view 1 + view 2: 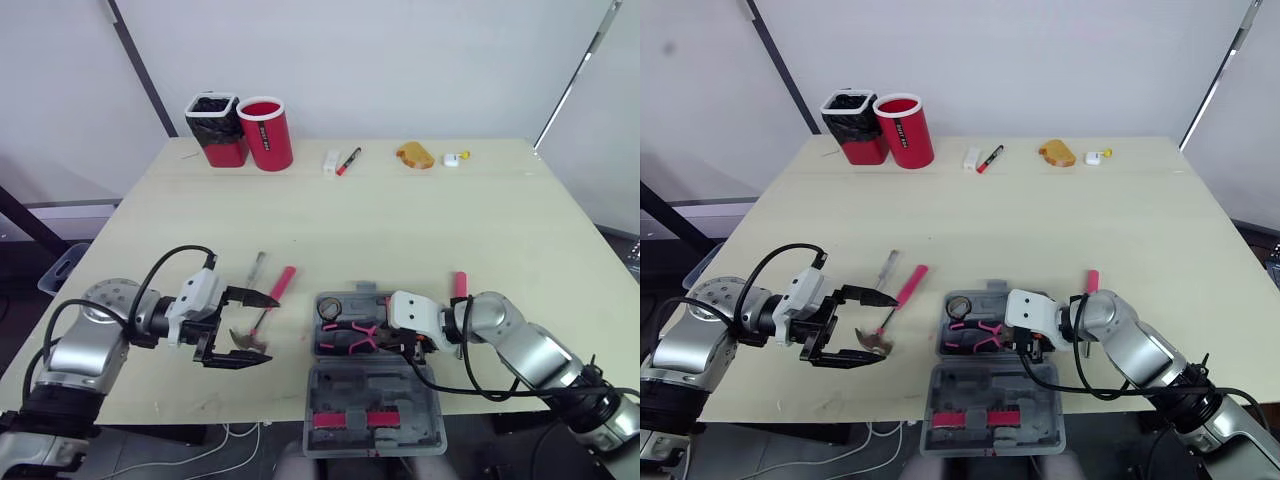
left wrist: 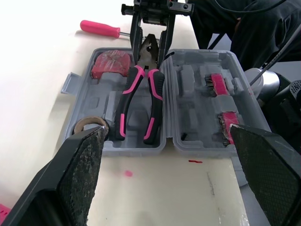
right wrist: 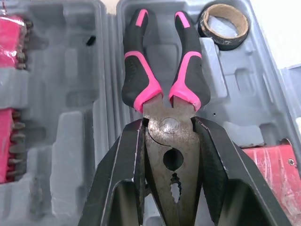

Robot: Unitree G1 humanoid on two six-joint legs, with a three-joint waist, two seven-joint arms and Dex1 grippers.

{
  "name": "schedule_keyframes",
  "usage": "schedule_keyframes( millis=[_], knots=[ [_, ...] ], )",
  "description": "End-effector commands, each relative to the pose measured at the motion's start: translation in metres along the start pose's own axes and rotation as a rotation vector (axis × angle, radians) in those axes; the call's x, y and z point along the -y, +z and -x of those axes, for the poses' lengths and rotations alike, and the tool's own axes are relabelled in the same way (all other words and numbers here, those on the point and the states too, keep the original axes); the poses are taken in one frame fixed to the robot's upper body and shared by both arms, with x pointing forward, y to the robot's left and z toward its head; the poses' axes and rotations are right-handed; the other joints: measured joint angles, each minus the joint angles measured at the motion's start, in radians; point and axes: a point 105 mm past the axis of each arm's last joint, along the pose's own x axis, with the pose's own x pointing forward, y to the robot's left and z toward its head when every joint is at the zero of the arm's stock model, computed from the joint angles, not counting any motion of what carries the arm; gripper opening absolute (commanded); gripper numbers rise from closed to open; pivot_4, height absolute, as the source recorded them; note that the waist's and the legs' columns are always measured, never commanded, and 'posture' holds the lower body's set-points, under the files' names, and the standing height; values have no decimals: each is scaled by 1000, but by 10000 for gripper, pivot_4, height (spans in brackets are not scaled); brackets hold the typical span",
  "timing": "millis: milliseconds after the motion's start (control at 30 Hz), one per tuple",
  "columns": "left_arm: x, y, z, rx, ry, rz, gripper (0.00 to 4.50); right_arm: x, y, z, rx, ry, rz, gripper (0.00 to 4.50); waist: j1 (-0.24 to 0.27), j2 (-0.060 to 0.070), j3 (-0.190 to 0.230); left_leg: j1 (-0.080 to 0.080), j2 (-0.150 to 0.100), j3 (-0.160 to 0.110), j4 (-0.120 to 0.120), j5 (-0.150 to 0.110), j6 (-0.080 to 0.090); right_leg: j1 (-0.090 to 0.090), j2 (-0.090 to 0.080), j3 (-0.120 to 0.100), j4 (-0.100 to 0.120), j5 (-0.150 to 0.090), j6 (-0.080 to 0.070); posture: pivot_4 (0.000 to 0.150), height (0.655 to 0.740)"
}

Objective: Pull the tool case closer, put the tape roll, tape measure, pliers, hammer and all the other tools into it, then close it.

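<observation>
The grey tool case lies open at the table's front edge. The pink-handled pliers lie in its base. My right gripper is shut on the pliers' metal head. A tape roll and a red tape measure also sit in the base. The pink-handled hammer lies left of the case. My left gripper stands open above the table. A small metal tool lies beside the hammer, and a pink screwdriver lies right of the case.
Against the back edge stand a red cup and a dark-topped container. A marker, a white block, a yellow-brown item and a small white item lie there too.
</observation>
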Motion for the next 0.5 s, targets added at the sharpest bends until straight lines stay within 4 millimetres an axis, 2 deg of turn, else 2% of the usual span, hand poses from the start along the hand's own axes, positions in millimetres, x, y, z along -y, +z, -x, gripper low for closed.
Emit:
schedule_keyframes(
  millis=[33,500],
  knots=[
    [1,8,7,-10,-12,-44,45000,4,8,-5,4,-15,32,9952,0,0,0,0,0,0,0,0,0,0,0,0,1,0,0,1500,7400],
    [1,6,1,3,-23,-44,45000,10,8,-10,1,-5,92,9952,-5,0,0,1,0,1,3,0,0,-4,1,2,10,-1,-1,1500,7400]
  ],
)
